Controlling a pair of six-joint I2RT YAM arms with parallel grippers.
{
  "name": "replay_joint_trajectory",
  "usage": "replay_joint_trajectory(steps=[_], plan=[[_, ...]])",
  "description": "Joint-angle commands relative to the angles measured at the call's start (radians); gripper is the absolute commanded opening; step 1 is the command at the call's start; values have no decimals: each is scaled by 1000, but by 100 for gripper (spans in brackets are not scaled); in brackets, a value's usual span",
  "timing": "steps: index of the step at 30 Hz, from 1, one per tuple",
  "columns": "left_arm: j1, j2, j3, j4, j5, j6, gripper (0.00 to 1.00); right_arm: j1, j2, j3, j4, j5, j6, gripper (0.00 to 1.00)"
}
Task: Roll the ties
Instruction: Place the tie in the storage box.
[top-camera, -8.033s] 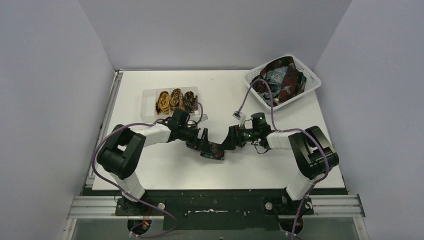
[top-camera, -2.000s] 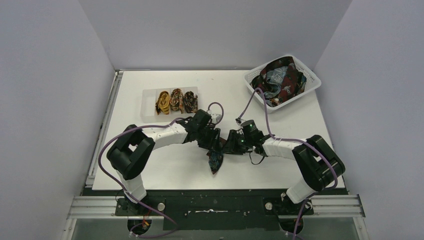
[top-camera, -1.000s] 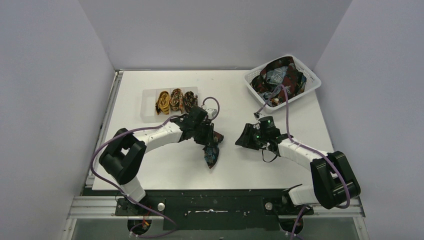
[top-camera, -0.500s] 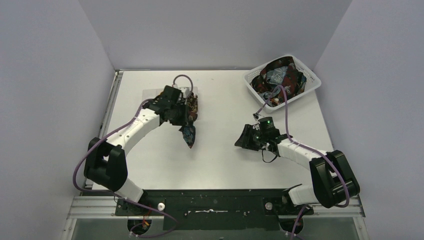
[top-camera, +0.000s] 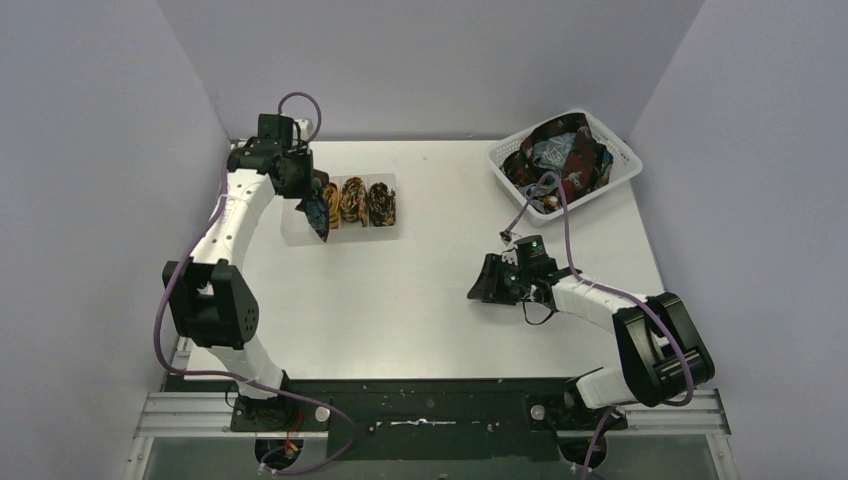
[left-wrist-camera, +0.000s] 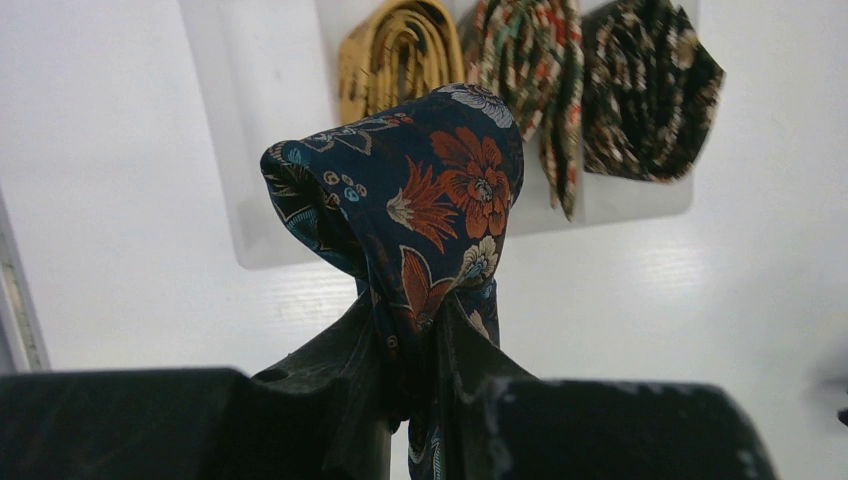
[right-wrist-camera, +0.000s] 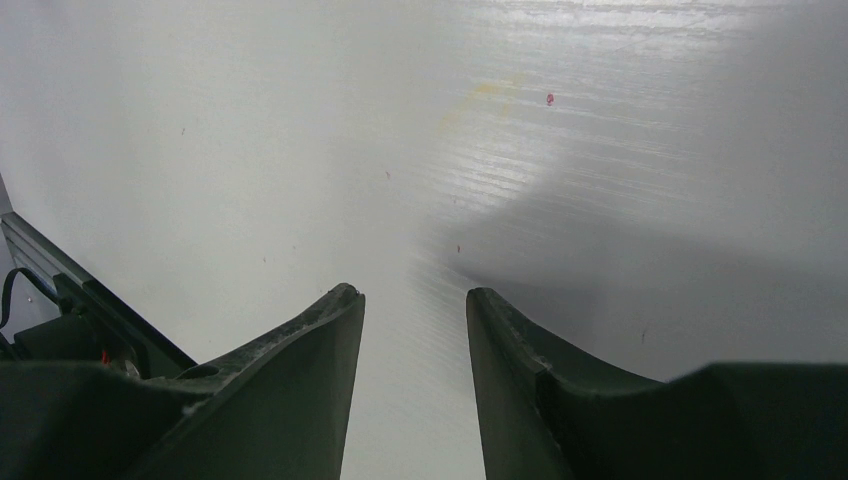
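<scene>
three rolled ties (top-camera: 352, 200) in one tray (top-camera: 360, 233), one navy tie (left-wrist-camera: 430, 190), one basket (top-camera: 602, 189).

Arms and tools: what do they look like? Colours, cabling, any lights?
The left arm and right arm match: white links between bulky black joint housings. A purple cable loops loosely outside each. A green light shows near the right wrist. The left tool and right tool each have two matte black, tapered fingers.
</scene>
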Motion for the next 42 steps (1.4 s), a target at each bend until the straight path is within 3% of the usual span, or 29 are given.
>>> replay_joint_trajectory(steps=[1, 11, 18, 42], plan=[[42, 132, 153, -97, -58, 85, 0, -17, 27, 41, -3, -43, -43, 44], [73, 392, 441, -227, -194, 147, 0, -55, 56, 23, -2, -60, -58, 44], [88, 528, 629, -310, -212, 185, 0, -77, 98, 26, 10, -80, -65, 44], [80, 615, 583, -238, -167, 172, 0, -124, 119, 21, 9, -133, -92, 44]])
